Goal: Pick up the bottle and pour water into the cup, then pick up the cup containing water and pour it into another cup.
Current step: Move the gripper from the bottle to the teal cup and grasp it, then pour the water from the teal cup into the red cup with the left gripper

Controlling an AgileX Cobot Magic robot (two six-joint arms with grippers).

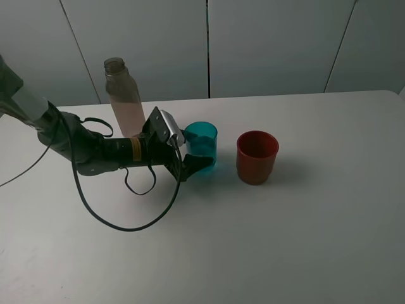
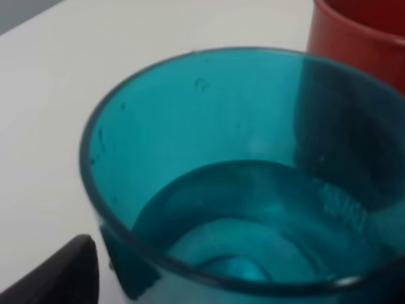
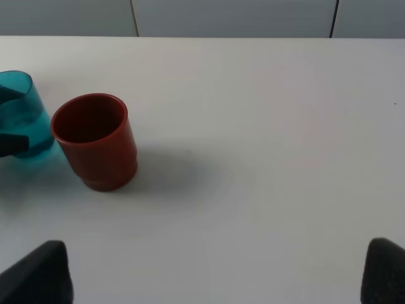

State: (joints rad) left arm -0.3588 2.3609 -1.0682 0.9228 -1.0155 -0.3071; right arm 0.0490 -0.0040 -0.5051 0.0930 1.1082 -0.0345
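Observation:
The teal cup [image 1: 202, 144] stands upright on the white table [image 1: 304, 221] with water in its bottom, which the left wrist view [image 2: 240, 177] shows close up. My left gripper [image 1: 195, 151] reaches in from the left, its fingers open around this cup; one finger [image 2: 57, 278] shows in the left wrist view. The red-brown cup [image 1: 257, 157] stands just right of the teal one and looks empty in the right wrist view [image 3: 95, 140]. The bottle [image 1: 124, 101] stands upright behind my left arm. My right gripper [image 3: 215, 278] is open and hangs well away from both cups.
A black cable [image 1: 120, 215] loops on the table in front of the left arm. A grey panelled wall [image 1: 266, 44] rises behind the table's far edge.

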